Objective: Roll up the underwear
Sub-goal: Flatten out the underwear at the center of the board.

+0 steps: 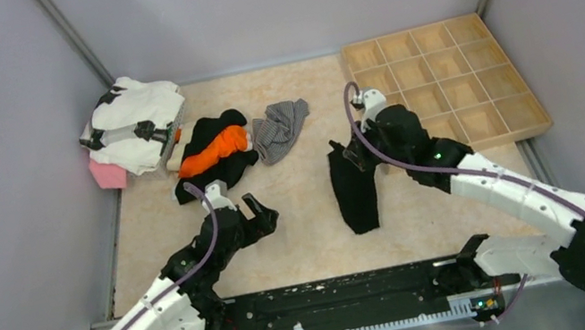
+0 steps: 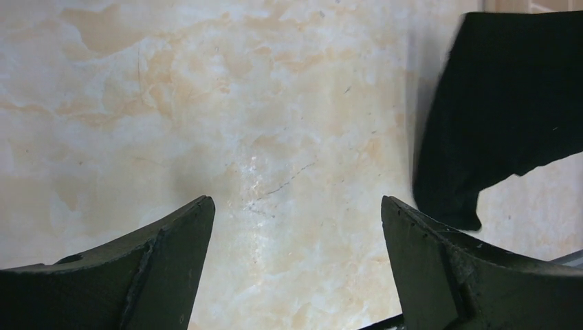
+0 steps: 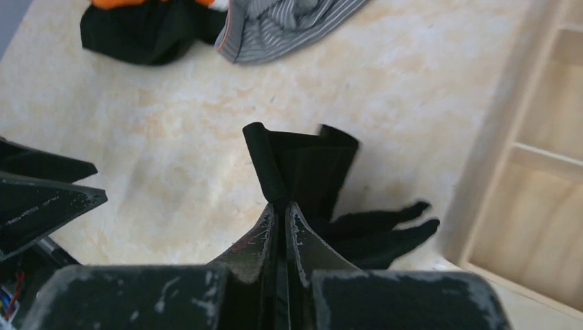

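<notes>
Step in hand, as I read it: the pick-up, before any rolling. My right gripper (image 3: 280, 206) is pinched shut on the upper edge of the black underwear (image 1: 355, 192), which trails from it as a long strip over mid-table (image 1: 301, 236). The left gripper (image 2: 295, 206) hovers near it, jaws wide apart and empty. The grey striped underwear (image 1: 280, 126) lies at the far clothes pile (image 1: 215, 156). Next, I judge, I lay the black piece flat and bring the left in to pin one end.
</notes>
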### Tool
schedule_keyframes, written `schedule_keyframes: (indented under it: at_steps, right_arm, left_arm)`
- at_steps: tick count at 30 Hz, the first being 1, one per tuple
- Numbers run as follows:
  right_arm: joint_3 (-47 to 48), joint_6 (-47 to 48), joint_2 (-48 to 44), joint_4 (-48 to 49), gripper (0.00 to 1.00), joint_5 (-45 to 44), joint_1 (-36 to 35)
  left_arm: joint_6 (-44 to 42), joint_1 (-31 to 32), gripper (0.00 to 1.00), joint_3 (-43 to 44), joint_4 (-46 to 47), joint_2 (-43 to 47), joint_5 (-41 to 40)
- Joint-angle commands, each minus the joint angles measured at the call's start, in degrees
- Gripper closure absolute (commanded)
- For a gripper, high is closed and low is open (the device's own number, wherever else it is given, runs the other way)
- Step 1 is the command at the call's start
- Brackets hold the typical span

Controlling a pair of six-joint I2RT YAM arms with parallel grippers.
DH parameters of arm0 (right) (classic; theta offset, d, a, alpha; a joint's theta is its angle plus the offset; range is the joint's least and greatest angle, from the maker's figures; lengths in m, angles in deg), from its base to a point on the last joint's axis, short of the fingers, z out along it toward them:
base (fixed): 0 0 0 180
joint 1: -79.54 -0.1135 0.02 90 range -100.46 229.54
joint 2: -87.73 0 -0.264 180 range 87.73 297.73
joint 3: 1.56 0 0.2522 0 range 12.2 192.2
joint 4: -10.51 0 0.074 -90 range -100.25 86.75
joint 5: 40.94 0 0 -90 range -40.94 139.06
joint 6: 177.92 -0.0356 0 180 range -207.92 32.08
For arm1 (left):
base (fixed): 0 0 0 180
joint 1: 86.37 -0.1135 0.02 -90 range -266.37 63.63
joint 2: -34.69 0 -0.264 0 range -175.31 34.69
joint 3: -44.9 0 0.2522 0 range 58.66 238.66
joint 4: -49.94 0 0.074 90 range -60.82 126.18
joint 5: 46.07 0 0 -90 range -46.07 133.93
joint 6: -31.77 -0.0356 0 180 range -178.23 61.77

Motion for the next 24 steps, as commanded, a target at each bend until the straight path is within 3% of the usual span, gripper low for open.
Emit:
schedule_keyframes:
  at_steps: [1,5,9,12,16,19,24]
  right_arm:
    - [6.9,2.2,-6.6,-10.0,1.0,-12.3,0.4]
    - [11.1,1.5,-8.1,-17.1,1.0,-16.2,-1.6]
    - [11.7,-1.9,-4.6,-21.1,1.0,-24.3,-12.8]
    - [9.0,-7.2,0.2,-18.2,1.0,-21.8,-19.6]
    - [1.9,-11.3,4.1,-2.9,0.74,-5.2,-25.6]
    - [-3.4,-15.5,3.2,8.5,0.62,5.3,-25.7]
    - [-0.8,-12.8,-0.6,-5.4,0.52,-9.7,-24.3]
  left_arm:
    - [-2.4,0.1,0.03,4.9,0.1,1.1,-2.8]
    - [-4.1,0.1,0.01,7.9,-0.4,0.7,-3.7]
    - [-4.8,0.1,0.01,9.0,-0.7,0.3,-4.4]
    - [-4.6,0.0,0.01,8.4,-0.9,0.3,-4.5]
    - [-2.9,0.0,0.01,6.8,-2.0,1.1,-4.3]
    - [-1.6,0.0,0.01,5.1,-2.4,2.6,-3.8]
    - [-0.9,0.0,0.01,3.0,-1.6,3.9,-2.3]
